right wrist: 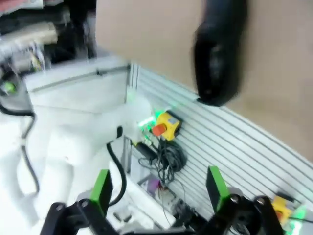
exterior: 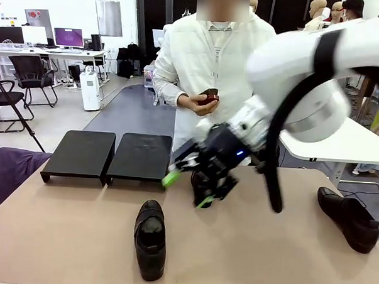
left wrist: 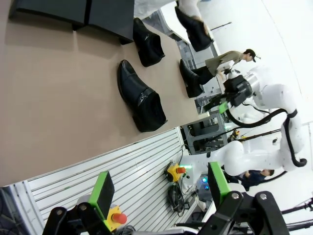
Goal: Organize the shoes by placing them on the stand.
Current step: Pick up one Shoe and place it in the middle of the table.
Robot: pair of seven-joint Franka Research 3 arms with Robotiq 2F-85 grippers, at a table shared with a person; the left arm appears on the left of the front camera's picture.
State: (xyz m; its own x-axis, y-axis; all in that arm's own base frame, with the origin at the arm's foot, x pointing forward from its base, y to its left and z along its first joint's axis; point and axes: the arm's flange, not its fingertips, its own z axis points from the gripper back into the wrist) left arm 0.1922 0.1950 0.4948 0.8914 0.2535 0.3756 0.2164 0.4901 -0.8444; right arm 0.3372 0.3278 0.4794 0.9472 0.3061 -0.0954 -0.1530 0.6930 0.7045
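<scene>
The right gripper (exterior: 187, 190) hung high over the tan tabletop (exterior: 66, 237), just right of the stand (exterior: 82, 153). Its green-padded fingers (exterior: 171, 177) were spread wide and held nothing. The right wrist view, though blurred, showed the same wide, empty gap between the pads. Beyond them the near shoe (exterior: 151, 238) lay on the table close to its robot-side edge, toe away from the robot. The stand sat toward the far left of the table, its two black sections side by side and touching, their flat tops bare. In the left wrist view a second shoe (left wrist: 148, 45) lay on the tabletop just beside the corner of the stand's right-hand section, and the near shoe lay a little apart from it. Two more shoes showed farther off on the right arm's side. One of them, the right-hand shoe (exterior: 350, 218), rested on the table near its right edge, well apart from the stand. The far shoe (left wrist: 195, 29) was beyond it, and its footing could not be told. The left gripper (left wrist: 159, 188) was held high over the robot's side of the table, its fingers fully parted and empty. A person in a white jacket stood at the far side, one hand (exterior: 201, 101) holding a small dark object.
</scene>
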